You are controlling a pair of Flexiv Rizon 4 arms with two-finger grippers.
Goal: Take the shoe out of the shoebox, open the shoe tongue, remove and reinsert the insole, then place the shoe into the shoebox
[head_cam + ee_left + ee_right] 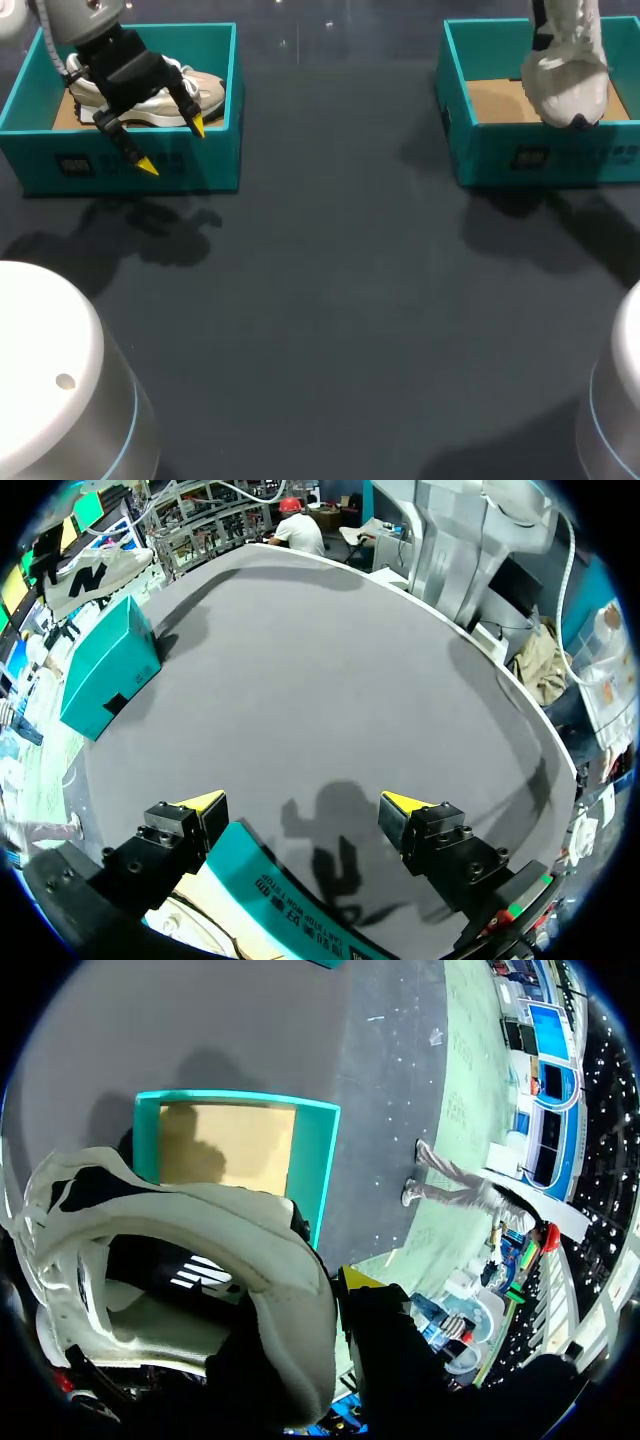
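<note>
Head view: my left claw spread over front edge of left shoebox, right claw pinching white shoe above right shoebox, wide table between; two shoeboxes, two shoes

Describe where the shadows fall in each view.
Head view: the left gripper casts a soft shadow on the table before the left box. Left wrist view: its shadow lies between the fingers. Right wrist view: beyond the shoe, shadow darkens the right box's floor.
</note>
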